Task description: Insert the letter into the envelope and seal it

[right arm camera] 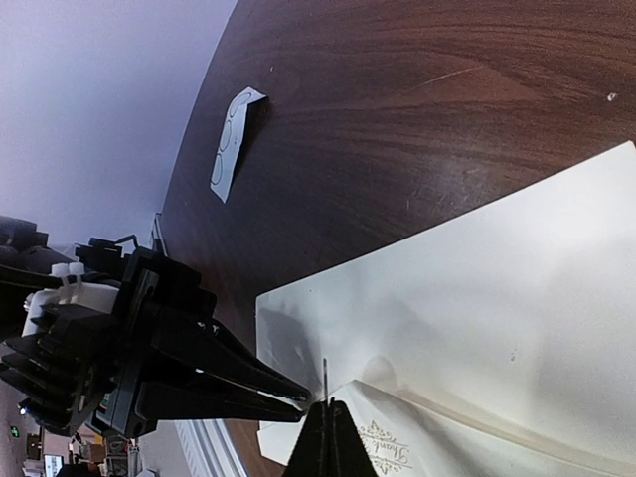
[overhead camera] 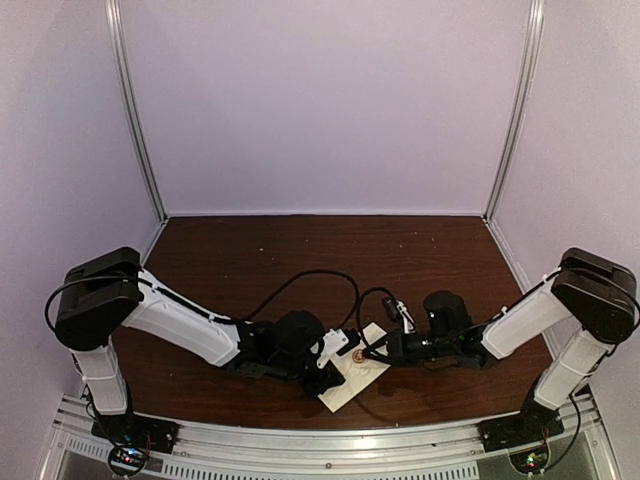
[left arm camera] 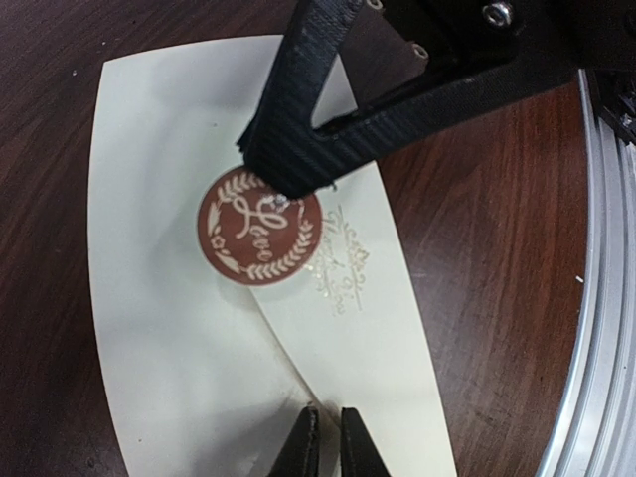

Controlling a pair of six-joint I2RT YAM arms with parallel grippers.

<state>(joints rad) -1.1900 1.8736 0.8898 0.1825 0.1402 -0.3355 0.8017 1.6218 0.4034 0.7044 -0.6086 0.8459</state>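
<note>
1. Envelope [overhead camera: 352,378]: cream paper, lying flat on the dark wooden table [overhead camera: 300,250], close to the near edge and between the two arms. Its pointed flap is folded down.
2. A round brown sticker seal [left arm camera: 258,227] with a white wreath design is held above the flap's tip. Faint gold lettering is embossed just beside it. We cannot see the letter (we take it to be inside).
3. The right gripper [left arm camera: 285,181] reaches in with its fingers pressed together, holding the seal. Its fingertips pinch the upper edge of the seal.
4. The left gripper [left arm camera: 324,442] hovers low over the flap's slanted edge. Its fingers are drawn almost together, with only a sliver of gap and nothing between them.
5. We judge the envelope to be very light, thin and bendy. It would probably slide on the smooth wood and crease if pinched hard.
6. Pressing down on it looks safer than gripping. If it must be lifted, we would take a long edge, well away from the seal.
7. A small white card [right arm camera: 234,139] with round outlines stands curled on the table, well apart from the envelope.
</note>
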